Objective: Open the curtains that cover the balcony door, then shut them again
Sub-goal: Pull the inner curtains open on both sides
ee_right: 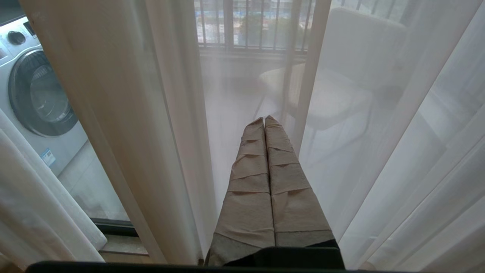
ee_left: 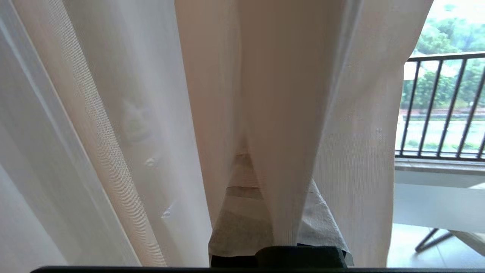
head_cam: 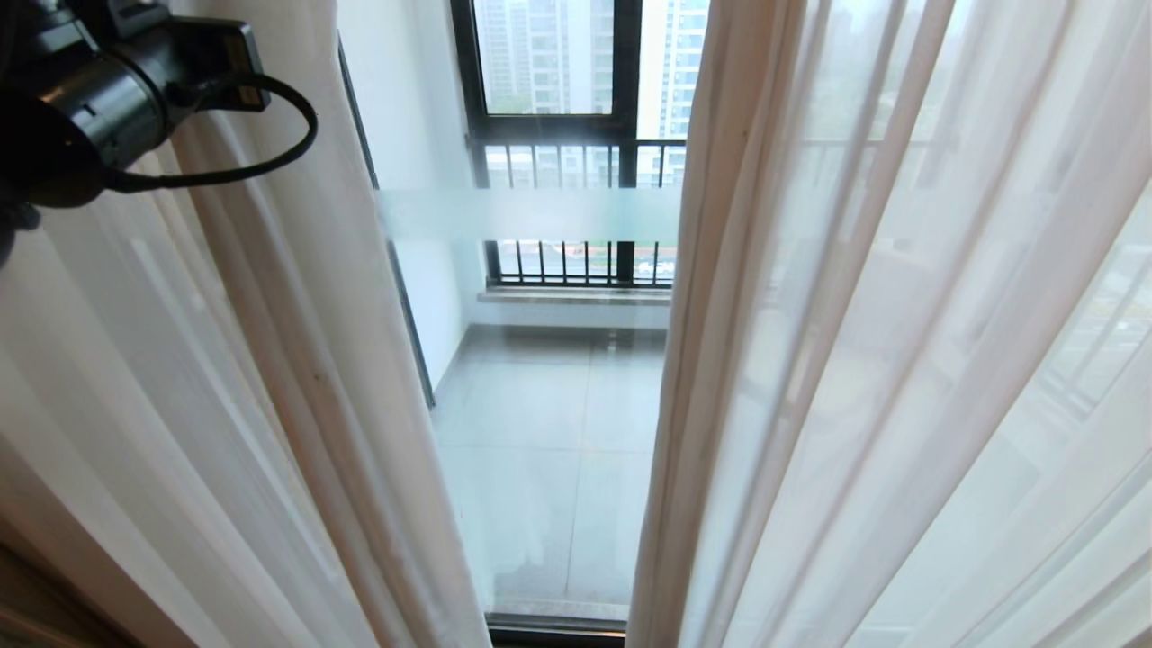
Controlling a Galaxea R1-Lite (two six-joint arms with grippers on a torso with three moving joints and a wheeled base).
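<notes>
Head view: the curtains are hanging parted, one panel at nine o'clock, the other at three o'clock, and the balcony door is showing through the gap at six o'clock. The left arm is sitting at eleven o'clock against the left panel.

Left wrist view: the left gripper is pinching a fold of the curtain between its taped fingers, the cloth draping over them; a railing is showing at three o'clock.

Right wrist view: the right gripper is hanging idle, fingers pressed together on nothing, in front of the sheer right panel; a washing machine is standing at nine o'clock.

Doing it well: I'd judge a steady sideways draw, keeping the pinch firm and the fold level, is giving the best chance of sliding the panel without it slipping free.
</notes>
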